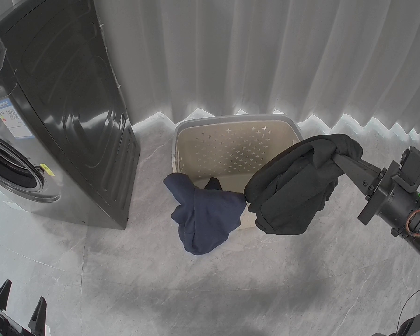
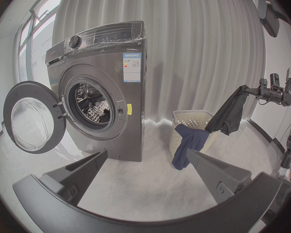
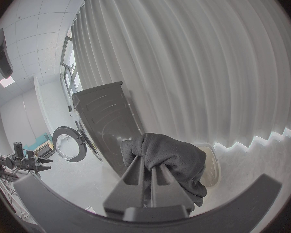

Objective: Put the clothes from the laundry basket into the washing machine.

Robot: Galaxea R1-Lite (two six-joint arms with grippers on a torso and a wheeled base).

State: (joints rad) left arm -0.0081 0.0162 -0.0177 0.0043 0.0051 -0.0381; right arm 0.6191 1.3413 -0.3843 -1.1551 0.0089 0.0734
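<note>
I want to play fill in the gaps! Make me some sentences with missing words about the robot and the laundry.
1. The right gripper is ____ on the black garment.
2. The door of the washing machine stands ____.
3. The navy garment is draped over the laundry basket, across its front ____.
4. The left gripper holds ____.

Missing words: shut, open, rim, nothing.

Right pincer (image 1: 344,158) raised, clamped tight; left pincer (image 1: 24,292) low, fingers spread.
</note>
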